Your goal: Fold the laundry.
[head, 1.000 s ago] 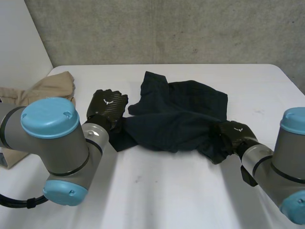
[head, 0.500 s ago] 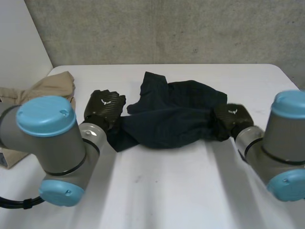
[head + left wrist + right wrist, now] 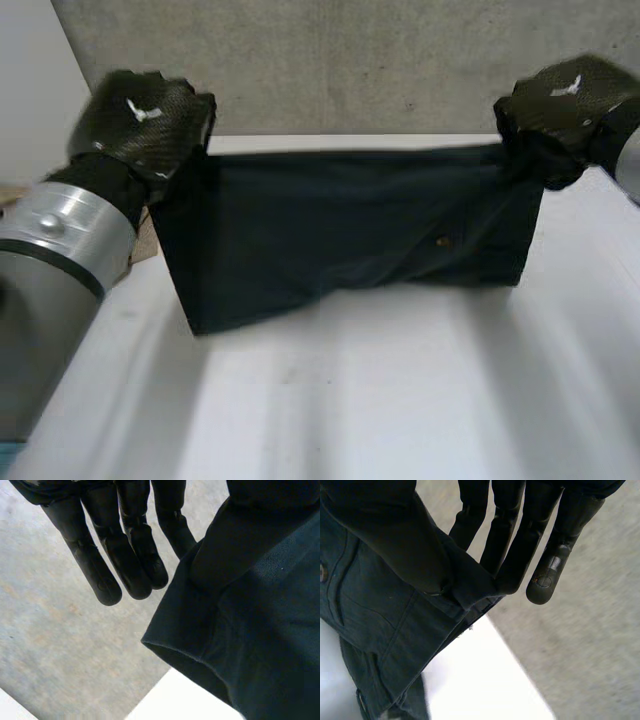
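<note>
A dark navy garment (image 3: 340, 230), with a button and seams like a pair of shorts, hangs spread above the white table (image 3: 400, 400). My left hand (image 3: 140, 125) holds its upper left corner and my right hand (image 3: 560, 100) its upper right corner, so the top edge runs taut between them. In the left wrist view the garment (image 3: 270, 630) is pinched under the thumb beside the straight fingers (image 3: 125, 555). In the right wrist view the thumb (image 3: 385, 540) presses the waistband (image 3: 375, 615) against the straight fingers (image 3: 545, 555).
A beige cloth (image 3: 147, 240) lies on the table at the far left, mostly behind my left arm. A concrete wall (image 3: 350, 60) rises behind the table. The table's front half lies bare below the hanging garment.
Both hands have risen from the table and moved apart, lifting the crumpled garment and stretching it flat between them. The right hand closed on its edge.
</note>
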Robot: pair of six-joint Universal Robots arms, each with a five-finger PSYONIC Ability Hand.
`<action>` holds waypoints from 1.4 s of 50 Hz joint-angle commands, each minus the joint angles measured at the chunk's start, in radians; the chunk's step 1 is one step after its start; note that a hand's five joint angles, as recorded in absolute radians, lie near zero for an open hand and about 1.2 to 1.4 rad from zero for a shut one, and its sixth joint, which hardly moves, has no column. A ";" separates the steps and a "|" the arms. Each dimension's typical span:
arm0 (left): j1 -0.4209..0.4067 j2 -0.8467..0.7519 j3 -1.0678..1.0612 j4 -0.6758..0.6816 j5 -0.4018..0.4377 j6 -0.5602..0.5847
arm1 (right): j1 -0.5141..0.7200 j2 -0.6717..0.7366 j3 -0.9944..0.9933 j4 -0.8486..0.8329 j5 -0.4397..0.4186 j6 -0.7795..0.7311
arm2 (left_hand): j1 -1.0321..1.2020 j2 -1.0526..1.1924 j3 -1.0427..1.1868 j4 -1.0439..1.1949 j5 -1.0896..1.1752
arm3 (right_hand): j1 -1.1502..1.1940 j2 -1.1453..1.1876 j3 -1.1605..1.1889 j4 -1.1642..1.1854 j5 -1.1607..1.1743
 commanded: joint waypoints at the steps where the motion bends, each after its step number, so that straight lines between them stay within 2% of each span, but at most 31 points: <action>1: 0.000 -0.190 0.006 0.003 0.002 0.002 | 0.007 0.201 -0.043 0.066 0.014 -0.051 | 0.261 0.198 0.203 0.194 0.230 | 0.413 0.215 0.214 0.205 0.237; 7: 0.001 -0.369 0.116 0.027 0.000 0.002 | 0.007 0.326 -0.074 0.029 0.020 -0.030 | 0.261 0.198 0.203 0.194 0.230 | 0.413 0.215 0.214 0.205 0.237; 14: 0.006 -0.532 0.315 0.157 0.000 0.005 | 0.010 0.426 -0.142 -0.174 0.083 0.053 | 0.261 0.198 0.203 0.194 0.230 | 0.413 0.215 0.214 0.205 0.237; 19: 0.014 -0.567 0.458 0.294 0.000 0.005 | 0.011 0.435 -0.221 -0.375 0.128 0.107 | 0.261 0.198 0.203 0.194 0.230 | 0.413 0.215 0.214 0.205 0.237; 27: 0.017 -0.521 0.620 0.495 -0.012 0.001 | 0.041 0.380 -0.361 -0.826 0.161 0.141 | 0.261 0.198 0.203 0.194 0.230 | 0.413 0.215 0.214 0.205 0.237; 29: 0.017 -0.495 0.626 0.518 -0.012 -0.004 | 0.042 0.363 -0.376 -0.856 0.160 0.139 | 0.261 0.198 0.203 0.194 0.230 | 0.413 0.215 0.214 0.205 0.237; 34: 0.011 -0.425 0.586 0.526 -0.004 -0.005 | 0.051 0.345 -0.407 -0.819 0.154 0.141 | 0.261 0.198 0.203 0.194 0.230 | 0.413 0.215 0.214 0.205 0.237; 41: 0.000 -0.374 0.370 0.509 -0.001 -0.001 | 0.070 0.350 -0.338 -0.594 0.142 0.139 | 0.261 0.198 0.203 0.194 0.230 | 0.413 0.215 0.214 0.205 0.237; 47: -0.005 -0.356 0.112 0.454 -0.001 0.004 | 0.062 0.359 -0.139 -0.451 0.111 0.130 | 0.261 0.198 0.203 0.194 0.230 | 0.413 0.215 0.214 0.205 0.237; 53: -0.028 -0.406 -0.084 0.410 -0.001 0.004 | 0.059 0.408 0.074 -0.442 0.028 0.092 | 0.261 0.198 0.203 0.194 0.230 | 0.413 0.215 0.214 0.205 0.237; 60: -0.069 -0.458 -0.176 0.371 0.000 0.005 | 0.059 0.423 0.234 -0.434 0.014 0.009 | 0.261 0.198 0.203 0.194 0.230 | 0.413 0.215 0.214 0.205 0.237; 65: -0.071 -0.400 -0.218 0.286 -0.001 0.007 | 0.061 0.399 0.306 -0.394 0.007 -0.002 | 0.261 0.198 0.203 0.194 0.230 | 0.413 0.215 0.214 0.205 0.237; 70: -0.077 -0.304 -0.249 0.143 -0.001 0.005 | 0.056 0.284 0.377 -0.279 -0.012 -0.026 | 0.261 0.198 0.203 0.194 0.230 | 0.413 0.215 0.214 0.205 0.237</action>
